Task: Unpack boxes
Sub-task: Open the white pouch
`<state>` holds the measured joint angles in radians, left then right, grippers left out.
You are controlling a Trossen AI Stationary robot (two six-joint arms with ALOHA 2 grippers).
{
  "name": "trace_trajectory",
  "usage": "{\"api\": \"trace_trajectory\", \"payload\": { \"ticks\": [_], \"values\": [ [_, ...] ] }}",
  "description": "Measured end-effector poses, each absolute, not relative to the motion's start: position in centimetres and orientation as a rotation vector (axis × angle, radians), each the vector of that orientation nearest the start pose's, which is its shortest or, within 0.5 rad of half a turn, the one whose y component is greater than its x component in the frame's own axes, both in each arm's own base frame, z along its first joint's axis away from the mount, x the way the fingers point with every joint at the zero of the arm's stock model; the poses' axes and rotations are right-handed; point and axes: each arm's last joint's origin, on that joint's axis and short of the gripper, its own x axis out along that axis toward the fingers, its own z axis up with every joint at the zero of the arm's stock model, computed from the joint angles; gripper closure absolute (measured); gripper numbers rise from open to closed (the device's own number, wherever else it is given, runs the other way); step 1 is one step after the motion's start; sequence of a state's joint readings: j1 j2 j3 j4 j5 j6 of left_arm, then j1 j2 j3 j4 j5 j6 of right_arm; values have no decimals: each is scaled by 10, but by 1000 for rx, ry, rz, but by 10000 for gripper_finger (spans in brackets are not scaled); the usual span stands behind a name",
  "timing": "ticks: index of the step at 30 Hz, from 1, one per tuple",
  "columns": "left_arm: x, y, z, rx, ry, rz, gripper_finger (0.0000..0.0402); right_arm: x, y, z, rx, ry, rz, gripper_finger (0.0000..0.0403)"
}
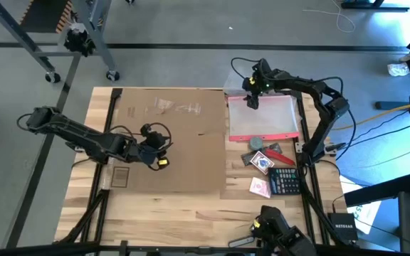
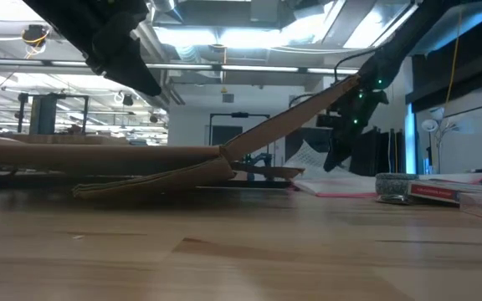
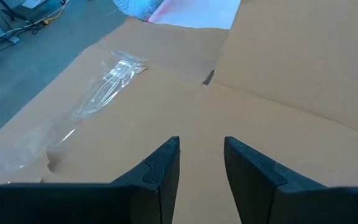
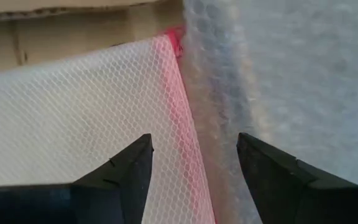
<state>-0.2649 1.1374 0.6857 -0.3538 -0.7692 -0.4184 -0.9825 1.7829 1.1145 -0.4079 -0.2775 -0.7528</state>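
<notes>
Flattened cardboard box [image 1: 169, 139] covering the table's centre, nearly square in the high view. Left gripper [image 1: 156, 149] hovers directly over the box panel, fingers [image 3: 160, 171] slightly parted, pinching nothing (nearer arm for the box). Right gripper [image 1: 253, 96], at two o'clock off the box, hangs spread above the pink-edged pouch [image 1: 265, 117], empty.

Showing matt brown corrugated cardboard box [image 1: 166, 139], flattened; glossy clear tape [image 3: 107, 87] wrinkling on it; honeycomb-textured plastic pouch [image 4: 73, 106]; smooth pale wood tabletop [image 1: 184, 220]; matt black pincer fingers [image 3: 160, 174].
</notes>
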Motion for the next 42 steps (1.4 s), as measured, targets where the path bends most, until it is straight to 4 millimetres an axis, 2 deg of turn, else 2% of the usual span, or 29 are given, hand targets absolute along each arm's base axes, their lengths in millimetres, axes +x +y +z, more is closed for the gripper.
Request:
{"api": "trace_trajectory", "payload": {
  "ticks": [7,13,16,20,21,23,28,33,42],
  "values": [
    [215,-37,226,3,587,610,284,205,-295,135,14,1116,-243,178],
    [215,-38,226,-13,584,612,284,203,-293,125,58,1186,-229,194],
    [215,-37,226,-12,583,612,284,202,-292,124,38,1235,-256,246],
    [215,-37,226,-14,581,616,284,201,-296,124,-6,1265,-310,363],
    [215,-36,226,-14,581,616,284,201,-296,124,-14,1270,-319,382],
    [215,-37,226,-9,583,614,284,202,-297,125,-18,1276,-342,389],
    [215,-37,226,-2,585,612,284,203,-294,143,7,1269,-374,399],
    [215,-37,226,5,587,610,284,216,-284,181,-49,1177,-378,401],
    [216,-37,227,15,585,606,284,234,-230,232,-179,1175,-339,402]
  ]
}}
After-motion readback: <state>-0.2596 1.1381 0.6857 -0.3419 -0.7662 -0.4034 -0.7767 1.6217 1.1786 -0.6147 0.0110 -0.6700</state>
